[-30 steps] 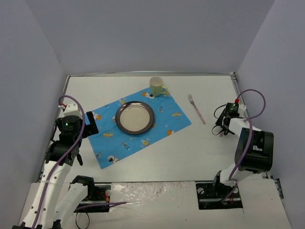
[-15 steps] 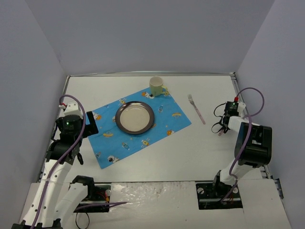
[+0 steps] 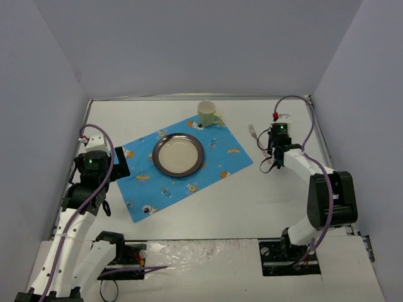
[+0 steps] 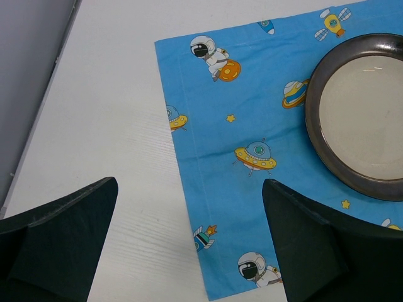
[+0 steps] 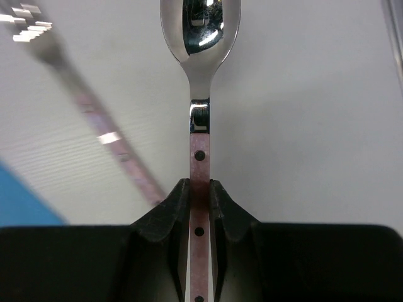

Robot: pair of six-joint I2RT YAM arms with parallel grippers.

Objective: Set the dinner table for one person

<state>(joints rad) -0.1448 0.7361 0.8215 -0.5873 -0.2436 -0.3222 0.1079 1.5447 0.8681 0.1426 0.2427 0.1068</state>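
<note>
My right gripper (image 5: pixel 199 189) is shut on the pink handle of a steel spoon (image 5: pixel 199 38), whose bowl sticks out ahead above the white dinner table (image 3: pixel 252 195). In the top view that gripper (image 3: pixel 276 143) hovers right over the fork (image 3: pixel 251 130), which shows blurred in the right wrist view (image 5: pixel 94 113). A blue space-print placemat (image 3: pixel 220 160) carries a dark-rimmed plate (image 3: pixel 178 155), and a pale green mug (image 3: pixel 206 113) stands at its far corner. My left gripper (image 4: pixel 189 185) is open and empty over the placemat's left edge (image 4: pixel 208 126), with the plate (image 4: pixel 359 113) to its right.
Pale lavender walls (image 3: pixel 189 44) close in the table on three sides. The table's metal rim (image 3: pixel 312 119) runs just right of the right arm. Both arm bases (image 3: pixel 289 251) sit at the near edge.
The right arm has swung from the table's right edge up and left to the fork, and its jaws have closed on the spoon. The left arm stays put.
</note>
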